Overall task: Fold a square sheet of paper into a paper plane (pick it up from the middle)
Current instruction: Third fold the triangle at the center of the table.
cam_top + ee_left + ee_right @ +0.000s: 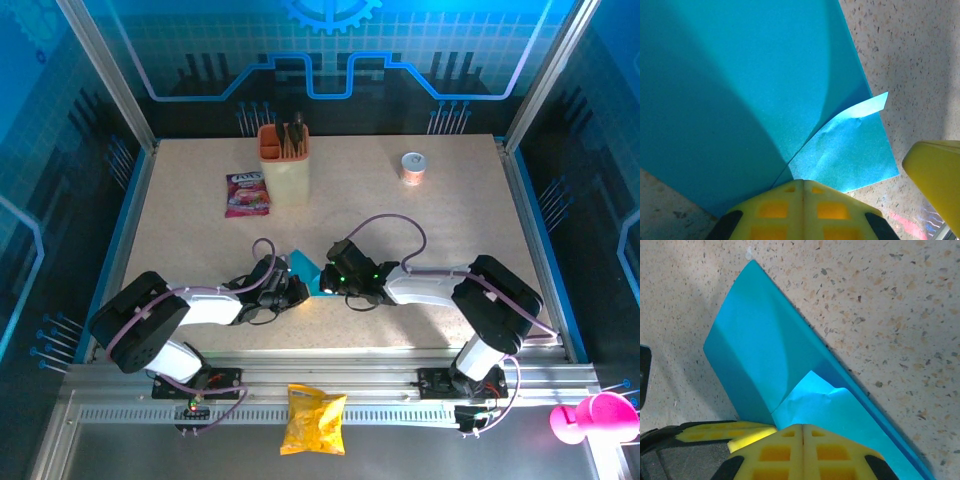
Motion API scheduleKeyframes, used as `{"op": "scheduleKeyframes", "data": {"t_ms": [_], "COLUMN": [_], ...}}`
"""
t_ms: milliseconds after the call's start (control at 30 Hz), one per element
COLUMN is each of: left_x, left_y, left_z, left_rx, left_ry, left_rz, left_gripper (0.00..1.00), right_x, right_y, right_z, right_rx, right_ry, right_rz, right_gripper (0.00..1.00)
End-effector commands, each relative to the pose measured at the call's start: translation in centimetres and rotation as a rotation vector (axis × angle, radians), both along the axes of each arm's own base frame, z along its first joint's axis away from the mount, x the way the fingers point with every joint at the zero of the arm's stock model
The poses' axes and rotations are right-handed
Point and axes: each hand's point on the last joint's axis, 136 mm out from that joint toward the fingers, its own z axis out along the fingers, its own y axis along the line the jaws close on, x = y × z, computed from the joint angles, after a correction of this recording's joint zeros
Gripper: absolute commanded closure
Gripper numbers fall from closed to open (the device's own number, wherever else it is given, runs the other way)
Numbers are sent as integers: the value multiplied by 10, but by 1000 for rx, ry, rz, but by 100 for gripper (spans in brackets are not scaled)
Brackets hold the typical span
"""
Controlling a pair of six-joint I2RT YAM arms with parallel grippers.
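The cyan-blue sheet of paper [304,264] lies on the speckled table between the two arms, folded into a long pointed shape with overlapping flaps. In the left wrist view the paper [740,90] spreads wide, with a small flap corner lifted at the right. My left gripper [802,182] is shut, its yellow tips resting on the paper where a crease runs in. The right wrist view has the paper [760,345] narrowing to a point at the far end. My right gripper [802,427] is shut too, tips down on a crinkled flap. The two grippers almost touch.
An orange-cream holder [284,160] and a pink-purple snack packet [247,193] stand at the back left. A small cup [413,167] sits at the back right. A yellow crisp bag [314,418] lies on the front rail, with a pink object [590,418] at the far right.
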Motion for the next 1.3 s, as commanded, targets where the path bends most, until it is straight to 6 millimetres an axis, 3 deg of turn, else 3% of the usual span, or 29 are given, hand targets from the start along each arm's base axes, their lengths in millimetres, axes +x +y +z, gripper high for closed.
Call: {"op": "scheduleKeyframes", "data": {"t_ms": [0, 367, 633, 733, 833, 1000, 1267], "left_x": [-32, -29, -4, 2, 5, 7, 8], "left_y": [46, 49, 17, 5, -9, -28, -35], "left_z": [-46, -31, 37, 51, 55, 44, 25], "left_rx": [202, 181, 14, -41, -80, -114, -134], "left_ry": [138, 119, 5, -5, 0, 34, 59], "left_rz": [45, 62, 34, 36, 31, 35, 87], "left_gripper": [100, 100, 100, 100, 100, 100, 100], "right_x": [-5, -27, -43, -47, -49, -53, -54], "right_y": [-9, -52, -61, -62, -62, -65, -66], "right_z": [-17, -75, -94, -98, -101, -103, -103], "right_rx": [-30, -134, -153, -158, -156, -160, -170], "right_ry": [30, 191, 258, 270, 280, 285, 289], "right_rz": [-35, -182, -220, -226, -228, -234, -236], "right_gripper": [100, 100, 100, 100, 100, 100, 100]}}
